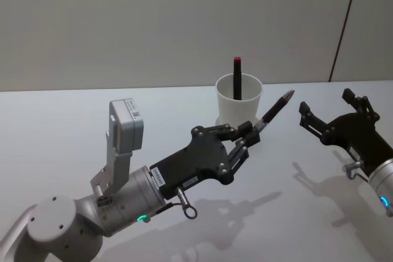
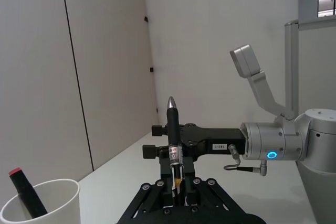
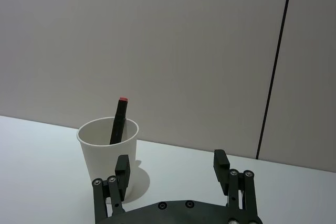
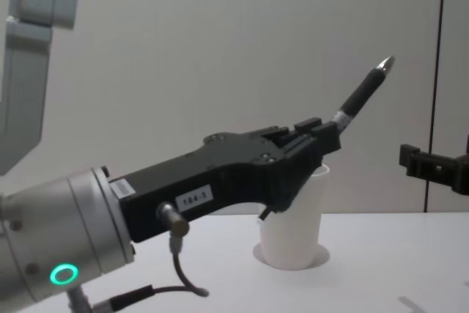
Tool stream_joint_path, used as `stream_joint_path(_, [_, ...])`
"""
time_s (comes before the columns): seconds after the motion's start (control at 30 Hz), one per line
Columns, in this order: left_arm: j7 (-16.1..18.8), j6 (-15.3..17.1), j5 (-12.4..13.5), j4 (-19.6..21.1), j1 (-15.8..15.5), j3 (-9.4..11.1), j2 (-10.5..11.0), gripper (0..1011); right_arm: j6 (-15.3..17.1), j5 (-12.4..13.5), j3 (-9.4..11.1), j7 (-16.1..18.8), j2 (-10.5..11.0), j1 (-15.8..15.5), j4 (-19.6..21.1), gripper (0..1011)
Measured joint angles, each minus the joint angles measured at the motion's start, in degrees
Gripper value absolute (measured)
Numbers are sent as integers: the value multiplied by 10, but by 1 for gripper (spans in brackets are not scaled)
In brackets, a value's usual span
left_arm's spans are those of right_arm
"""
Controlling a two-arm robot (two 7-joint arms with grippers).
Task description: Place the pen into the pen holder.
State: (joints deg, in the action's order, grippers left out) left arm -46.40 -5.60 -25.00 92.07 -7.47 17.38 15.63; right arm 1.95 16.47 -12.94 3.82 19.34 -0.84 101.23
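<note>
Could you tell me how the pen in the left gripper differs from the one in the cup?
The gripped pen tilts in mid-air, clamped by the left gripper; the red-topped pen stands in the paper cup. The first ends in a silvery point, the second in red. Both barrels are dark.

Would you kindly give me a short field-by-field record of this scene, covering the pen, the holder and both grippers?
pen holder: white paper cup, upright on the table
already inside: red-tipped marker, tilted
pen: black, tilted, tip up, outside the holder
left gripper: jaws shut on the pen, beside the holder
right gripper: jaws open, empty, right of the cup
task state: pen not yet in holder
</note>
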Motion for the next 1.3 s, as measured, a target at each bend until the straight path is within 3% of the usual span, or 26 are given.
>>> stream_joint_path(0.9, [2, -2, 4, -6, -10, 19, -11, 130, 0, 2, 0, 2, 0, 0, 1, 1001])
stream_joint_path(1.3, [2, 0, 5, -6, -11, 22, -12, 129, 0, 45, 13, 42, 22, -19, 25, 1001])
